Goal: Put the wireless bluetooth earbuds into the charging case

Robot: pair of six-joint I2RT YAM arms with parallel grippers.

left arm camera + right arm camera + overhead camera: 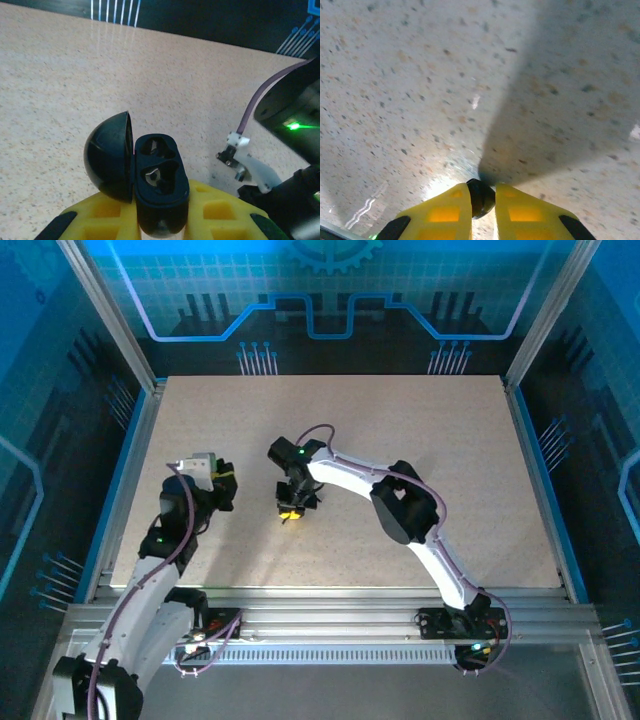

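My left gripper [161, 212] is shut on a black charging case [161, 175], held upright between the yellow fingers [102, 217]. Its round lid [109, 156] is swung open to the left. Two dark pockets show in the case top; the nearer one holds something black and silvery that I cannot make out. In the top view the left gripper [222, 488] sits left of centre. My right gripper [290, 510] points down at the table's middle. It is shut on a small black earbud [481, 199], pinched between the yellow fingertips just above the speckled surface.
The speckled beige table [430, 460] stretches on all sides of both grippers. The right arm's wrist [292, 125], with a green light and purple cable, stands close to the right of the held case. Blue enclosure walls [560, 470] ring the table.
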